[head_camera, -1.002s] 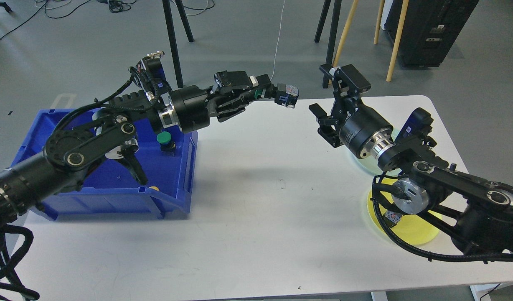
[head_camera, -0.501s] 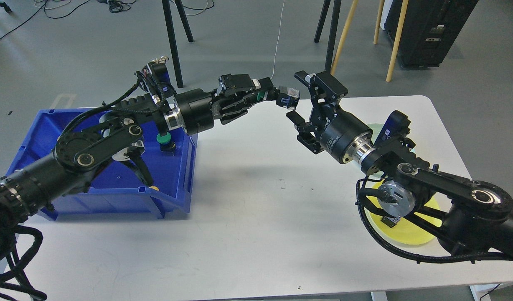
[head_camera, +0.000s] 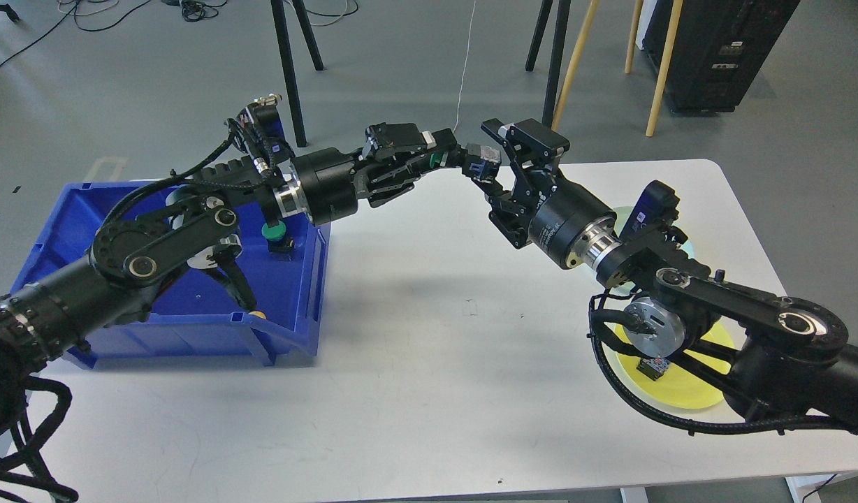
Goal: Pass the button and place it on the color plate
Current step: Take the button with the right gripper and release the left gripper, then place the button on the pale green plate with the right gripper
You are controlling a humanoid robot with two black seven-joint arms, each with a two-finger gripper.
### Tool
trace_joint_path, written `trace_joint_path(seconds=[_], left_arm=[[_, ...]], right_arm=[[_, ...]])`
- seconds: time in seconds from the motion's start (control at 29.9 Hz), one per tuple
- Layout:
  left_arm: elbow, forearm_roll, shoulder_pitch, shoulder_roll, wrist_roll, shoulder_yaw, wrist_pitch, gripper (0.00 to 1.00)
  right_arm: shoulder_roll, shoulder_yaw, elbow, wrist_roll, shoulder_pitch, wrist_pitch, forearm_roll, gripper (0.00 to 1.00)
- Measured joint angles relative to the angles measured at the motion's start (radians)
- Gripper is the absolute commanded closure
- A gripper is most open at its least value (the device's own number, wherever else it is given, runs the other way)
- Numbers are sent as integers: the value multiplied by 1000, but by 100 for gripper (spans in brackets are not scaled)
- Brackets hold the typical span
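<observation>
My left gripper (head_camera: 448, 158) reaches right over the table's far edge and is shut on a button (head_camera: 481, 163) with a green head and a black and blue body that sticks out to the right. My right gripper (head_camera: 497, 170) is open, its two fingers standing above and below the button's body, very close to it; I cannot tell whether they touch. A yellow plate (head_camera: 694, 392) lies at the right front, partly hidden by my right arm, with a small dark button (head_camera: 649, 368) on it. A pale green plate (head_camera: 621, 212) lies behind my right wrist, mostly hidden.
A blue bin (head_camera: 310, 293) stands at the left of the white table (head_camera: 436, 363), under my left arm, with a green-headed button (head_camera: 274, 232) and a yellow piece (head_camera: 258, 315) in it. Tripod legs and wooden poles stand on the floor beyond the table.
My right gripper has moved left from just right of the button until its open fingers straddle the button. My left arm shifted slightly, still holding the button.
</observation>
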Motion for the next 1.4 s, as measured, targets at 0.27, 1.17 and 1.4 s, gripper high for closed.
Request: trace_joint_path(seconds=[0.27, 1.17, 1.4], left_arm=[[0, 0, 1, 0, -1, 1, 0, 81], [-51, -97, 8, 11, 0, -98, 0, 6], [-51, -97, 10, 4, 0, -97, 0, 6]], right_arm=[[8, 0, -13, 1, -2, -9, 0, 99], [18, 233, -656, -194, -175, -179, 291, 84], [89, 219, -794, -217, -170, -151, 282, 64]])
